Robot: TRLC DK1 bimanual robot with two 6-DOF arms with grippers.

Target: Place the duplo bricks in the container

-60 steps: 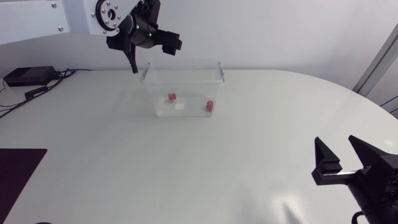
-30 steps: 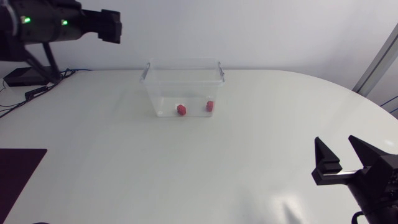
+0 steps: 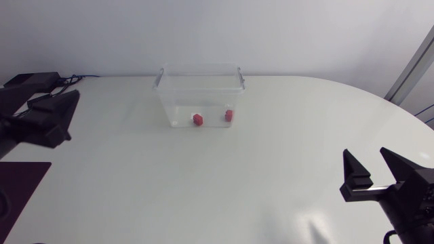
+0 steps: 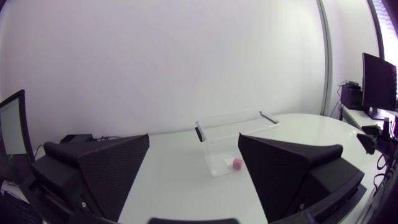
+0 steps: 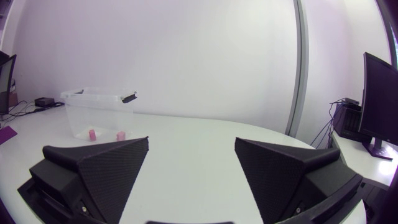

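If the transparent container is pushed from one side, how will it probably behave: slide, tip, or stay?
It probably slides easily: the container looks like thin clear plastic and holds only two small red bricks, so it seems light. Tipping seems unlikely if pushed low, since it stands wide and flat on the smooth table.

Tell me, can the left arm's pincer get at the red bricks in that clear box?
Probably yes: the box looks lidless, the left pincer is open, and only bare table lies between them. It must dip over the rim to the red bricks.
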